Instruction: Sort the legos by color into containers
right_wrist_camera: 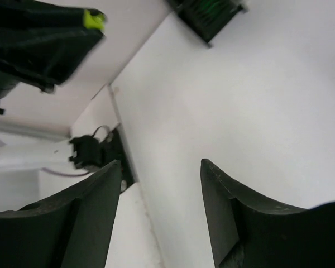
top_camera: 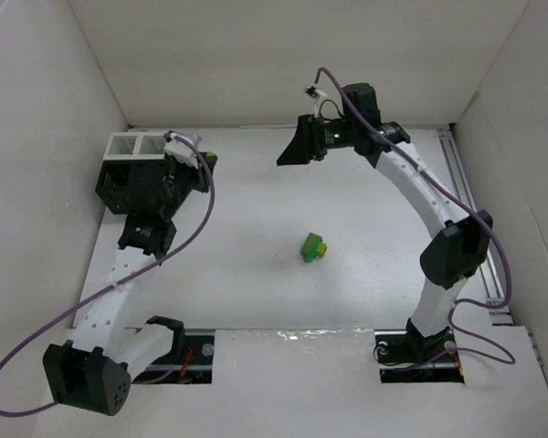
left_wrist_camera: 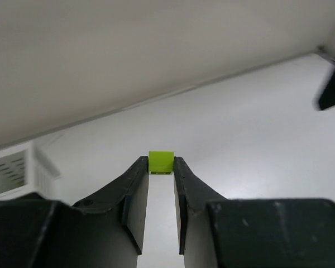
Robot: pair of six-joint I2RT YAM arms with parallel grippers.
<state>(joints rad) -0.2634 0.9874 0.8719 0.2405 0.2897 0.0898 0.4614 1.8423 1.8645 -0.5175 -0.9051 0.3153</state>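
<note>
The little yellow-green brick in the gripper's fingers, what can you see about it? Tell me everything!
The small yellow-green plastic brick is boxy, smooth and bright. It sits pinched at the very tips of the left gripper, one black finger pressing each side. It looks lifted off the white table, beside the black slatted rack with a white rim. Nothing else touches it.

Yellow-green lego bright against the matte black left pincer. On the plain white bench, a pair of legos, one dark green, one yellow-green. The slatted rack is black with a white slotted rim. Lilac-purple cables trail along white arms with black joints.
</note>
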